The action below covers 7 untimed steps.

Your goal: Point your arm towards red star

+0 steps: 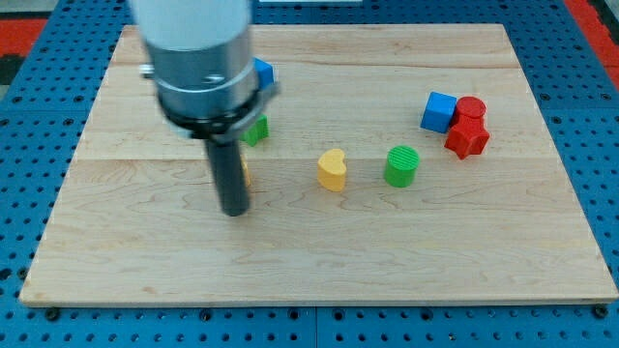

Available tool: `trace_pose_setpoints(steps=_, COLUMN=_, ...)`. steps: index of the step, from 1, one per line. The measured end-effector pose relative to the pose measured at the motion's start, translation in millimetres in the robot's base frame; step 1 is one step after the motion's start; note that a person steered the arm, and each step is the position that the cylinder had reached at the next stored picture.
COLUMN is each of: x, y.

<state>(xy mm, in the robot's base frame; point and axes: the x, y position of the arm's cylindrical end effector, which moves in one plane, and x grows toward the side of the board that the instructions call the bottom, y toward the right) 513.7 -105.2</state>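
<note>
The red star [468,138] lies at the view's right on the wooden board [319,251], touching a red cylinder [471,108] above it and close to a blue cube [438,112]. My tip [234,209] rests on the board left of centre, far to the left of the red star. A yellow heart [332,169] and a green cylinder [401,165] lie between my tip and the star.
A green block [256,130] and a blue block [262,72] show partly behind the arm. A small yellow block [245,174] peeks out right beside the rod. A blue pegboard surrounds the board.
</note>
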Motion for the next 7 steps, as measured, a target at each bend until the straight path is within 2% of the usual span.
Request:
trace_pose_setpoints(steps=2, x=-25.5, y=-2.5)
trace_pose_setpoints(steps=5, x=-35.3, y=-56.0)
trace_pose_setpoints(steps=6, x=1.3, y=4.4)
trace_pose_setpoints(steps=7, x=4.0, y=114.8)
